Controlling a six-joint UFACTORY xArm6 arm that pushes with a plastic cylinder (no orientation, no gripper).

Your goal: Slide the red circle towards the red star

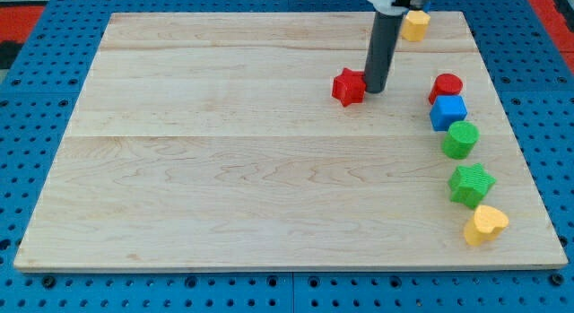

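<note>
Red circle (446, 84) sat over on the right side of the board (224, 169), touching the blue cube (447, 112) just near of it, at the far end of a column that ran on through the green circle (461, 139), green star (471, 185) and yellow heart (485, 223). No claw on this rig, so nothing to call apart or together; just a rod, and my tip (374, 89) was right up against the right side of the red star (348, 87), well left of the circle. That looked like the trouble to me: from there any leftward nudge would have shoved the star away instead of bringing the circle over. Getting behind the circle also looked tight, since a sloppy approach could have clipped the cube and dragged it along. A yellow block (414, 25) sat at the far edge, out of the way.
</note>
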